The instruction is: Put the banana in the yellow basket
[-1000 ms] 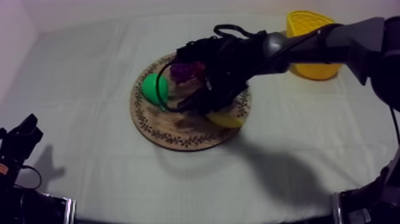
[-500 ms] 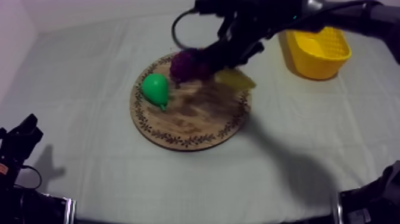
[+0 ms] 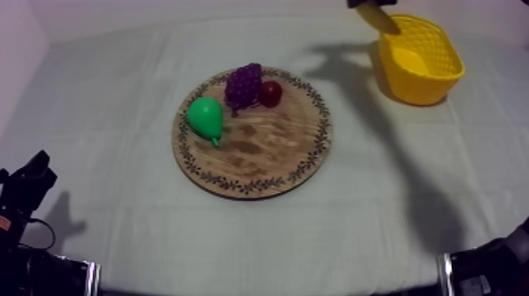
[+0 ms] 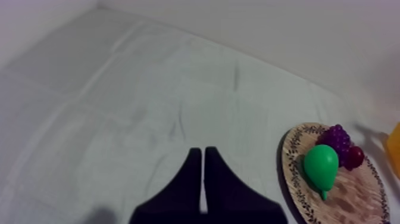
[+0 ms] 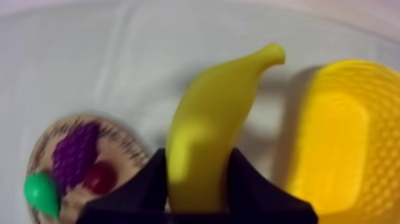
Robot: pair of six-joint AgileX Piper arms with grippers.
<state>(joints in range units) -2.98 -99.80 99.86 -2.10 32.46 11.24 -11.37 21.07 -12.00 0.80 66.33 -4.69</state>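
My right gripper (image 5: 196, 179) is shut on the yellow banana (image 5: 208, 125) and holds it high in the air beside the yellow basket (image 5: 351, 149). From above, the banana's tip (image 3: 379, 17) hangs over the far-left rim of the basket (image 3: 421, 86) at the back right. The round wooden board (image 3: 260, 153) lies mid-table with a green pear (image 3: 206, 118), purple grapes (image 3: 244, 85) and a small red fruit (image 3: 271, 93) on it. My left gripper (image 4: 203, 179) rests low at the left, its fingers together as a narrow wedge over bare cloth.
The left arm (image 3: 24, 197) sits at the table's front left corner. The board (image 4: 333, 184) with the pear (image 4: 321, 167) lies off to the side of my left gripper. Bare cloth lies between the board and the basket.
My right gripper has lifted the banana off the board and carried it up and to the right, to the basket's edge. The left arm has not moved.
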